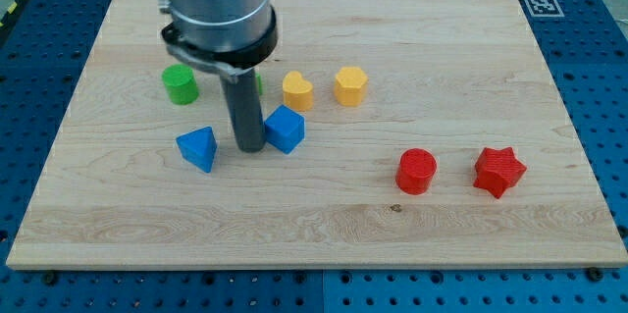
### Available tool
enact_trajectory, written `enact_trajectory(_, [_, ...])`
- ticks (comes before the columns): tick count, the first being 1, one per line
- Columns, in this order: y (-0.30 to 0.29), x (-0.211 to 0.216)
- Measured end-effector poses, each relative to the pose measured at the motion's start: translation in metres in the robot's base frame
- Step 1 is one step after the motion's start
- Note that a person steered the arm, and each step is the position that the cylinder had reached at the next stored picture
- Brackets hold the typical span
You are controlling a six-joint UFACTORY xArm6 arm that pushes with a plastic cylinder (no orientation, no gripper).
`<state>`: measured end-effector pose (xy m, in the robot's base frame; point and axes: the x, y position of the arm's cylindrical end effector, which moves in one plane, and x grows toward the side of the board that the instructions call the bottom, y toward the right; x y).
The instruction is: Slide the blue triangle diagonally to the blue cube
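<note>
The blue triangle [198,147] lies on the wooden board at the view's left of centre. The blue cube [286,129] sits a little to its right and slightly higher in the view. My tip [249,147] rests on the board between them, close against the cube's left side and a short gap to the right of the triangle.
A green cylinder [180,84] stands above the triangle. A second green block is mostly hidden behind the rod. Two yellow blocks [298,89] [349,85] sit above the cube. A red cylinder [416,171] and a red star [498,171] lie at the right. The wooden board [471,244] ends near the view's bottom.
</note>
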<state>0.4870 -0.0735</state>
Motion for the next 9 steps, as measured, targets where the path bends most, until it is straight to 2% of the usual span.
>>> enact_trajectory(2, [-0.049,0.000])
enact_trajectory(4, [-0.058,-0.004])
enact_trajectory(7, [-0.126,-0.005])
enact_trajectory(9, [-0.128,-0.002])
